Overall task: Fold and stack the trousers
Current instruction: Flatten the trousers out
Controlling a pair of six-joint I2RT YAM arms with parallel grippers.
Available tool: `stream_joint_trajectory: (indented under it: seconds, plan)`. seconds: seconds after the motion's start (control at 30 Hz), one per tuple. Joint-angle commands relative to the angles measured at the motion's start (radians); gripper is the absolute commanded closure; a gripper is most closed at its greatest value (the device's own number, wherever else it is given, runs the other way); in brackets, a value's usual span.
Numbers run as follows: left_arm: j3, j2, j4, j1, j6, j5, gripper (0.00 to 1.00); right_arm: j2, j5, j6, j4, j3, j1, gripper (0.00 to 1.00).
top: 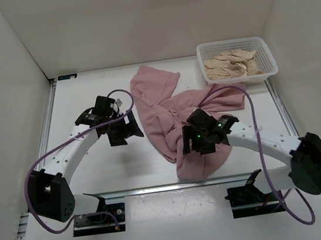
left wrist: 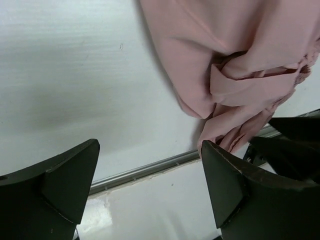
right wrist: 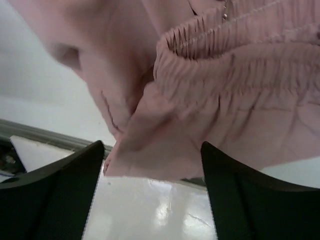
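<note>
The dusty-pink trousers lie crumpled on the white table, from the back middle down to the near edge. Their gathered elastic waist shows in the right wrist view. My right gripper hovers over the near part of the cloth, open, with nothing between its fingers. My left gripper is open and empty over bare table, just left of the trousers. In the left wrist view the pink cloth lies ahead and to the right of the left fingers.
A white mesh basket at the back right holds beige cloth garments. A metal rail runs along the table's near edge. White walls stand around the table.
</note>
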Motion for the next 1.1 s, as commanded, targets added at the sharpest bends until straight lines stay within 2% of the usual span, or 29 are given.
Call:
stream_joint_trajectory:
  seconds: [0.0, 0.03, 0.1, 0.13, 0.27, 0.3, 0.37, 0.47, 0.57, 0.67, 0.8, 0.97, 1.07]
  plan:
    - [-0.007, -0.066, 0.054, 0.005, 0.008, -0.007, 0.06, 0.099, 0.015, 0.053, 0.092, 0.041, 0.016, 0.2]
    - [-0.007, -0.066, 0.054, 0.016, 0.008, -0.007, 0.06, 0.116, 0.028, 0.053, 0.092, 0.041, 0.016, 0.3]
    - [-0.007, -0.077, 0.054, 0.027, 0.008, 0.003, 0.06, 0.136, 0.028, 0.076, 0.092, 0.027, 0.016, 0.41]
    - [-0.007, -0.086, 0.054, 0.027, 0.008, 0.003, 0.06, 0.136, 0.028, 0.076, 0.092, 0.018, 0.016, 0.57]
    - [-0.007, -0.086, 0.054, 0.036, 0.018, 0.003, 0.08, 0.019, 0.167, 0.115, -0.007, 0.015, 0.016, 0.93]
    - [-0.007, -0.074, 0.054, 0.036, 0.018, 0.003, 0.08, -0.012, 0.167, 0.115, -0.039, 0.027, 0.016, 0.96]
    - [0.004, -0.042, 0.054, 0.027, 0.027, 0.003, 0.12, -0.102, 0.261, 0.115, -0.136, 0.088, 0.016, 1.0]
    - [0.028, 0.029, 0.054, -0.007, 0.027, 0.003, 0.12, -0.204, 0.384, 0.069, -0.268, 0.188, 0.004, 1.0]
    - [0.038, 0.087, 0.071, -0.03, -0.005, 0.015, 0.06, -0.284, 0.536, 0.096, -0.467, 0.276, -0.025, 1.0]
    - [0.038, 0.122, 0.105, -0.101, -0.042, 0.015, 0.04, -0.385, 0.689, 0.144, -0.573, 0.352, -0.039, 1.0]
    - [0.08, 0.21, 0.126, -0.206, -0.08, -0.023, 0.03, -0.477, 0.758, 0.144, -0.595, 0.362, -0.048, 1.0]
    - [0.048, 0.32, 0.214, -0.311, -0.188, -0.024, 0.0, -0.468, 0.758, 0.204, -0.638, 0.337, -0.048, 1.0]
    - [0.074, 0.394, 0.235, -0.332, -0.214, -0.048, 0.0, -0.468, 0.758, 0.215, -0.638, 0.317, -0.048, 1.0]
